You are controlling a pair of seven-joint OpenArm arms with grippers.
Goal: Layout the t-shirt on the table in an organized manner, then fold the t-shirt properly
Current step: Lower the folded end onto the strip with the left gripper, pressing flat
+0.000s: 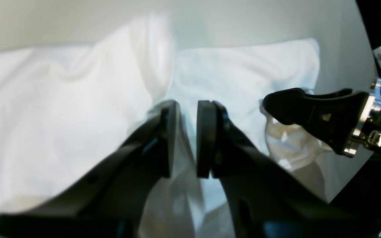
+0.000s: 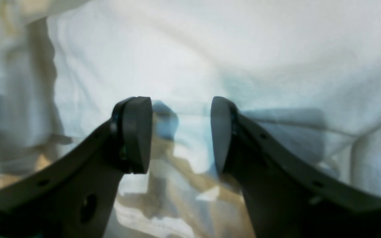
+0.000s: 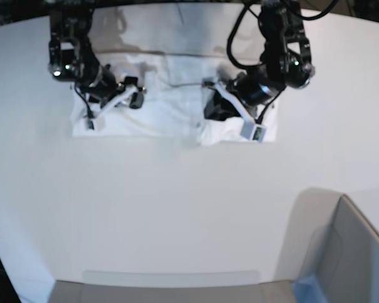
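Nearest to me in the base view sits a grey box with a blue corner (image 3: 338,259) at the lower right of the white table (image 3: 177,208), well apart from the work. Beyond a wide bare stretch of tabletop, the white t-shirt (image 3: 170,110) lies spread across the far part of the table, its plain side up from what I can see, with a crumpled ridge near its right end.

My left gripper (image 3: 215,107), on the right side of that view, is raised over the cloth. Through its wrist camera I see the left gripper's (image 1: 186,138) jaws parted by a narrow gap, with a raised fold of shirt running up between them; I cannot tell whether the pads pinch it. The other arm's black finger shows beyond, over bunched fabric.

My right gripper (image 3: 134,96), on the left of the base view, hovers low over the shirt's other end. Its wrist view shows the right gripper (image 2: 180,132) released, jaws about half open, nothing between them but cloth below.
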